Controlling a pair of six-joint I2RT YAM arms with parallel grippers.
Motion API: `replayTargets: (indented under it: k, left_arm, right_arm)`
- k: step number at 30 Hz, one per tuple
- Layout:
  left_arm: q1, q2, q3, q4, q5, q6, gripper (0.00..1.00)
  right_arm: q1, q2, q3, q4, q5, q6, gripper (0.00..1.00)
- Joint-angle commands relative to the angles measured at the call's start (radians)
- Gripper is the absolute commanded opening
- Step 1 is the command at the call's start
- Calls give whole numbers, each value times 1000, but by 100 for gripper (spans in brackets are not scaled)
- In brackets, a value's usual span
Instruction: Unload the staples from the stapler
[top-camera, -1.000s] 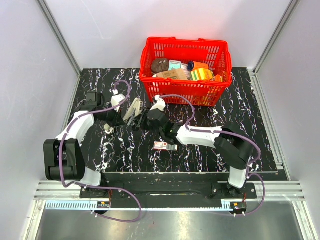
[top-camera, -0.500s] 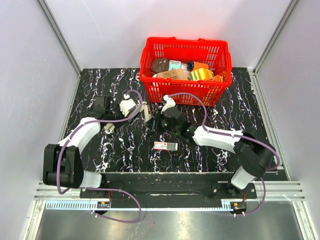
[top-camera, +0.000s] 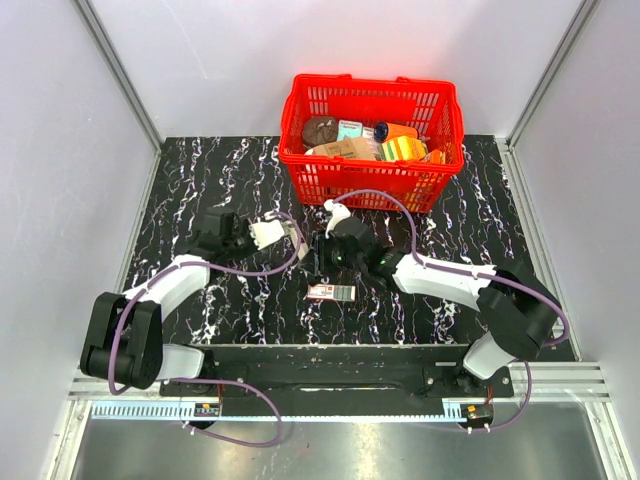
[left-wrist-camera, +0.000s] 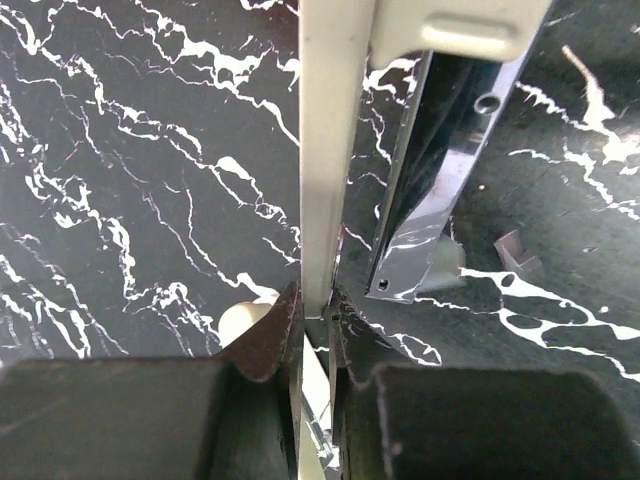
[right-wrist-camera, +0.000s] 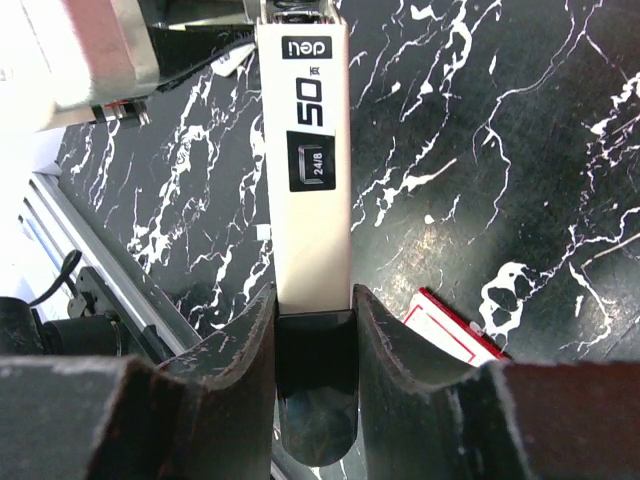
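Seemingly rigid, light and slick, the stapler (right-wrist-camera: 310, 200) is best held by its ends, where the left pincer (left-wrist-camera: 317, 312) and right pincer (right-wrist-camera: 313, 322) both clamp it.

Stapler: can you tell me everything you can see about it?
The stapler is a slim bar with a cream top printed "deli", "50" and "24/8", and a dark end. It is hinged open: a shiny dark metal channel splays away from the pale arm. The right tool clamps the dark end and the left tool pinches the pale arm, so both hold it over the black marbled table.
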Motion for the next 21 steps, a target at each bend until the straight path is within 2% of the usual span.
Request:
replayTargets:
  k: [1,13,16,19,21]
  left_arm:
    - [-9,-25,-38,198,-179,124,0]
    - [-86,-33,-104,318,-261,190,0]
    - [-87,-35,-12,141,-202,45,0]
    - [-87,-42,80,-71,-53,-114,0]
    - [-86,-65,97,-148,62,-193,0]
  right_arm:
    - [-10,-73,16,-9,-5,-12,0]
    - [-20,-119,4,-55,34,-27,0]
    - [-20,-122,11,-29,52,-17,0]
    - [-20,-123,28,28,64,3,0]
    - [-22,-117,51,54,83,14,0]
